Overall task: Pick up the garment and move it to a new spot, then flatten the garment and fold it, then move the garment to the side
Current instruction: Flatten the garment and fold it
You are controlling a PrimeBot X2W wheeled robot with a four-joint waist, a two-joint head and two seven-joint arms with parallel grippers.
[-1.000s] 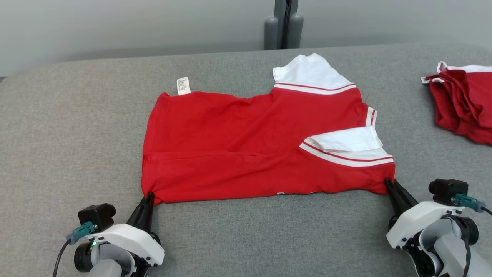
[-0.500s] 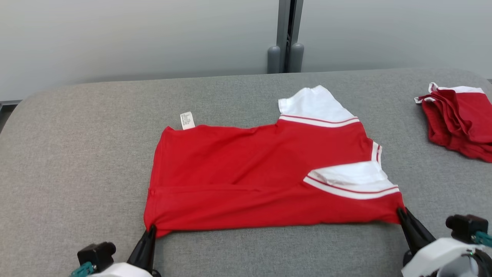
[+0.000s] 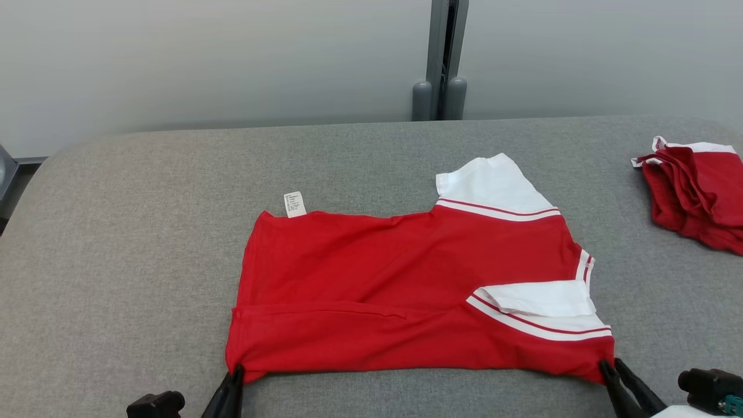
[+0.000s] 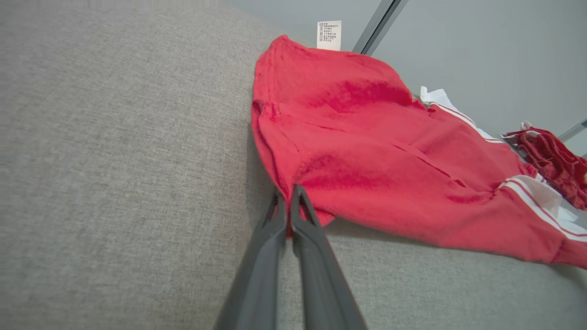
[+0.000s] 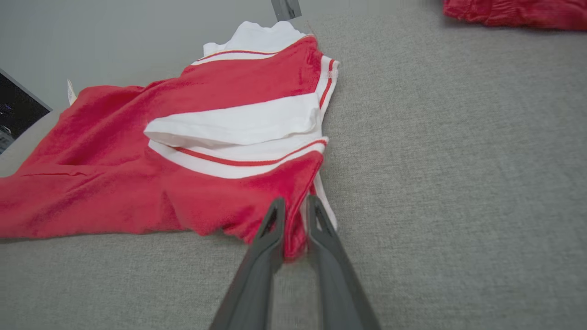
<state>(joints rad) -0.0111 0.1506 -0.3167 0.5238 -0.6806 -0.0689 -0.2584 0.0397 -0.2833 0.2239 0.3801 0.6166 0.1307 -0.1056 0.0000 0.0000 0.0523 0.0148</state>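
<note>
The garment (image 3: pixel 406 290) is a red shirt with white, red-striped sleeves, lying folded lengthwise on the grey padded surface (image 3: pixel 145 232). My left gripper (image 3: pixel 237 368) is at its near left corner, and in the left wrist view the left gripper (image 4: pixel 288 195) is shut on the garment's (image 4: pixel 367 151) red hem. My right gripper (image 3: pixel 610 364) is at the near right corner. In the right wrist view the right gripper (image 5: pixel 296 204) has its fingers slightly parted, with the garment's (image 5: pixel 183 183) red corner lying loose between them.
A second red and white garment pile (image 3: pixel 696 191) lies bunched at the far right of the surface. A grey post (image 3: pixel 444 58) stands behind the back edge. A white care label (image 3: pixel 294 204) sticks out at the shirt's far left corner.
The head camera has tilted, so the whole picture slid down and the arms mostly left it. My right gripper's fingers have parted a little at the corner. The left grip is unchanged.
</note>
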